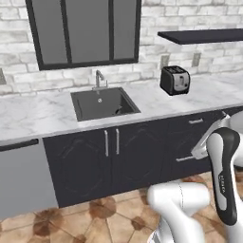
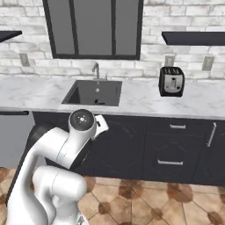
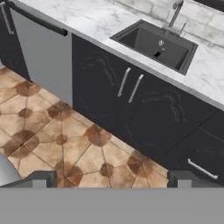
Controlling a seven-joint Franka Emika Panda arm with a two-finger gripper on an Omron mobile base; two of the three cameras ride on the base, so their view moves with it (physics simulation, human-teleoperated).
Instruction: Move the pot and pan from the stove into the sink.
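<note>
The fingers [image 3: 112, 179] stand wide apart and empty, aimed at the floor before the dark cabinets. The sink [image 1: 104, 103] lies bare in the worktop [image 1: 33, 114] near its front edge, left of a toaster [image 1: 175, 80]. No pot, pan or stove is in sight, so nothing seems moved yet; the next move calls for reaching the stove.

One sink [image 1: 104, 103], one faucet [image 1: 98, 78], one toaster [image 1: 175, 80] (at three o'clock from the sink), two wall outlets [image 1: 164, 61] above it.
</note>
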